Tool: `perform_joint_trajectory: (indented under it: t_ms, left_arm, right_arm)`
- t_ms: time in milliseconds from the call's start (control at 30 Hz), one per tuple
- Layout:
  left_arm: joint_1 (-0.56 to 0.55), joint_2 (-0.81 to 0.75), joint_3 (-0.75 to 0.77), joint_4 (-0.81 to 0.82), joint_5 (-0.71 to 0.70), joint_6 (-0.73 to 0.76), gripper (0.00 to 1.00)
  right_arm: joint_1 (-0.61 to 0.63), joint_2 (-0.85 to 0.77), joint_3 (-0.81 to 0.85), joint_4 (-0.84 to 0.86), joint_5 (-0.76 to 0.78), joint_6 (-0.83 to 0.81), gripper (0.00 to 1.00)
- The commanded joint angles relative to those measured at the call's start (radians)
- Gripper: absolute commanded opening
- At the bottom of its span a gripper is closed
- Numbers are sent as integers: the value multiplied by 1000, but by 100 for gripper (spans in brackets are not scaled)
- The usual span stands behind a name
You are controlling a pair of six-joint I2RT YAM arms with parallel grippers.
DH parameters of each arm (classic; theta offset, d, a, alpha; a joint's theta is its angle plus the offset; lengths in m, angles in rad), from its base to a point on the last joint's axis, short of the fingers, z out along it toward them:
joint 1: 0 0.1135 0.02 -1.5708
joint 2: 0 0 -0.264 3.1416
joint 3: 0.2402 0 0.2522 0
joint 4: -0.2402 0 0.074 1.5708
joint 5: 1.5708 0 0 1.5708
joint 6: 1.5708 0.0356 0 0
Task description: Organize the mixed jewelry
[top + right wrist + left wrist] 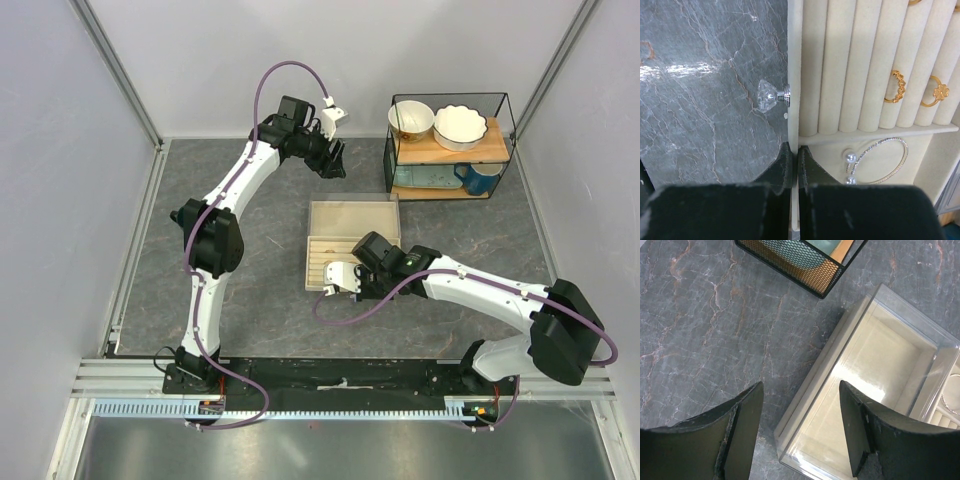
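Note:
The beige jewelry box lies mid-table. My right gripper is shut on the thin front wall of its tray, just below a crystal knob. Behind that wall, a thin silvery hoop with two pearls lies in a flat compartment. Gold rings sit in the slots between the cushion rolls. In the top view the right gripper is at the box's near edge. My left gripper is open and holds nothing, hovering behind the box's clear-walled section. From above, the left gripper hangs behind the box.
A black wire rack stands at the back right, holding two bowls on top and a blue mug below. Its mesh corner shows close to the box in the left wrist view. Grey marble tabletop surrounds the box.

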Motion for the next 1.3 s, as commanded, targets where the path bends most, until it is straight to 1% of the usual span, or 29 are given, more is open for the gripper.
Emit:
perform_joint_trajectory:
  t_ms: [0,1267]
  left_arm:
    - [-5,5,23,3,14,40,69]
    - [-8,10,13,1,25,46,69]
  right_arm:
    - [-4,-28,13,23,-7,-17,0]
    - [-27,10,8,25,-20,-36,0]
